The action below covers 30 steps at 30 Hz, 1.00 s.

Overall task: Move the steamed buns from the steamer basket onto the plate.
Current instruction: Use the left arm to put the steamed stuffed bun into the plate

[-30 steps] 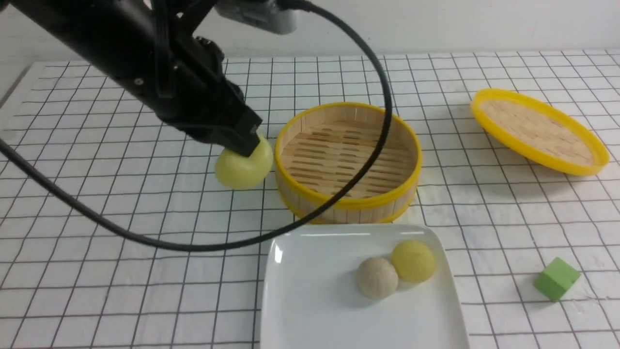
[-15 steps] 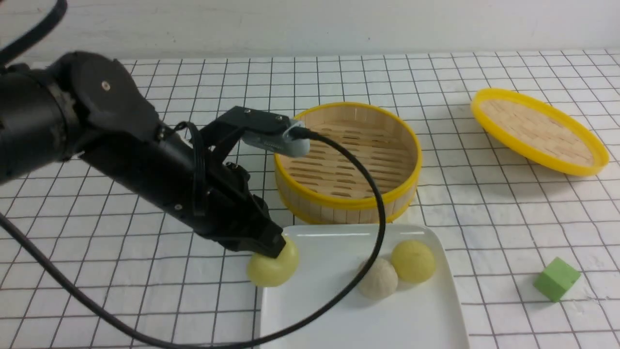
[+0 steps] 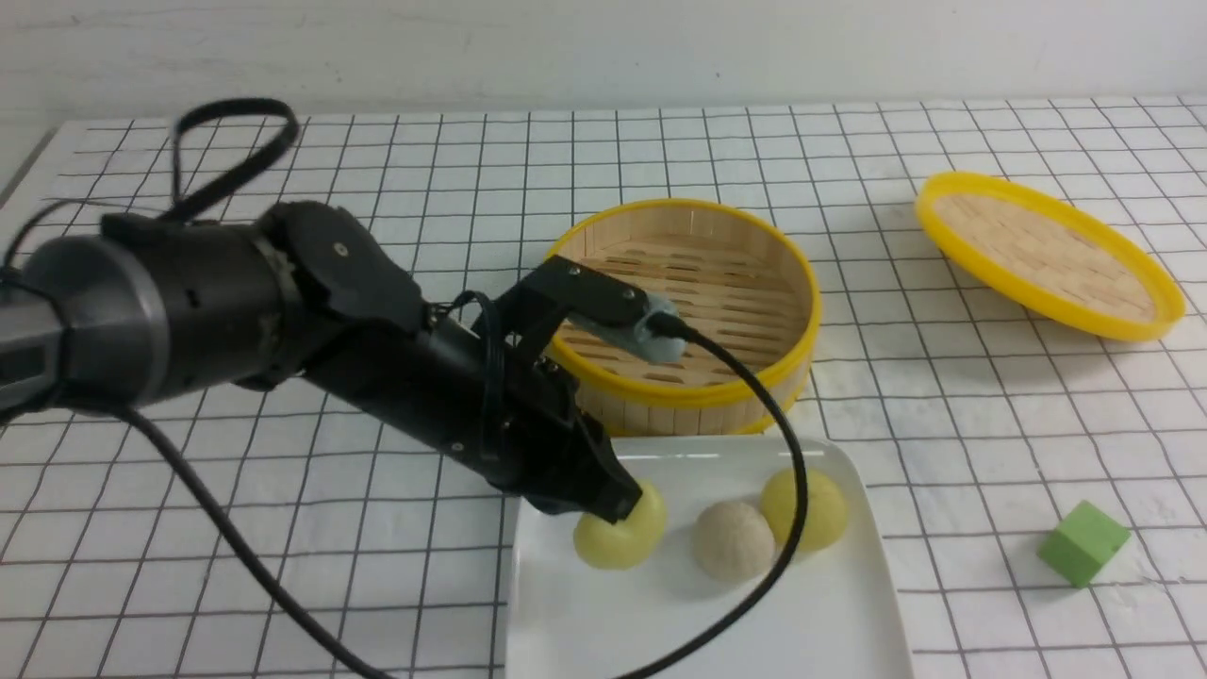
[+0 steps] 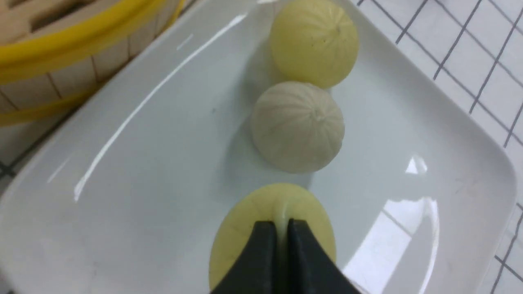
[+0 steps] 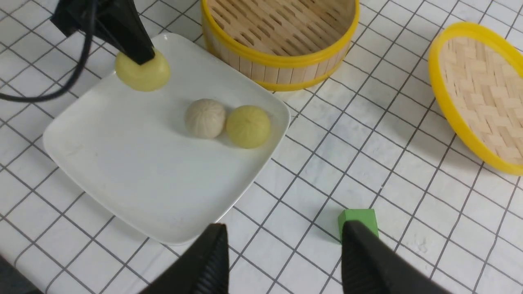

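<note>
A pale yellow bun is being pinched at its top by the closed jaws of the left gripper. The soft dough is being squeezed into a crease between the tips, likely so that it is not dropped during transfer. The bun is being held low over the back-left part of the white plate; whether it is already touching the surface cannot be told. It is being kept apart from the off-white bun and the second yellow bun, which are sitting touching each other further right on the plate, probably so that they are not being knocked. The bamboo steamer basket is standing empty just behind the plate, so the last bun is judged as being delivered and only the release is being awaited. The black cable is hanging in the air from the left arm. The right gripper is being held with jaws wide apart and gripping nothing, hovering over the table near the green cube, out of the working arm's way. The woven lid is being left tilted at the far right.
</note>
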Each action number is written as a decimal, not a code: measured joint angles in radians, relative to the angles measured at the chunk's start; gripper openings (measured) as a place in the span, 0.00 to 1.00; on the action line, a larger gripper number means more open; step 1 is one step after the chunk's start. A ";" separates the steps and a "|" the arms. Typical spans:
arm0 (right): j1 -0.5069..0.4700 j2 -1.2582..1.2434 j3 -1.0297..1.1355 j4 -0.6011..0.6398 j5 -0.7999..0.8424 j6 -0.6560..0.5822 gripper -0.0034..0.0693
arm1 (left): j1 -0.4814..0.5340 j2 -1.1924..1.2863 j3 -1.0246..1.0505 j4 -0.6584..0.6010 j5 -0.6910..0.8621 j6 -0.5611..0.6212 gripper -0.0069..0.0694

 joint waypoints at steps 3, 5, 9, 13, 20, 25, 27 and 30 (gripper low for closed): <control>0.000 0.000 0.000 0.000 0.010 0.000 0.57 | -0.001 0.034 0.000 0.012 -0.034 0.000 0.12; 0.000 0.000 0.000 0.000 0.018 0.000 0.57 | -0.001 0.038 0.000 0.020 -0.064 0.000 0.12; 0.000 0.000 0.000 0.000 0.028 0.000 0.57 | -0.001 0.039 0.000 0.020 -0.084 0.004 0.12; 0.000 0.000 0.000 0.000 0.029 0.000 0.57 | -0.001 0.040 0.000 0.023 -0.087 0.008 0.12; 0.000 0.000 0.000 0.000 0.029 0.000 0.57 | -0.001 0.040 0.000 0.024 -0.064 0.008 0.25; 0.000 0.000 0.000 0.000 0.029 0.000 0.57 | -0.001 0.040 0.000 0.025 -0.047 0.008 0.45; 0.000 0.000 0.000 0.000 0.029 0.000 0.57 | -0.001 0.040 0.000 0.025 -0.047 0.008 0.49; 0.000 0.000 0.000 0.000 0.029 0.000 0.57 | -0.001 0.039 -0.001 0.024 -0.034 0.008 0.58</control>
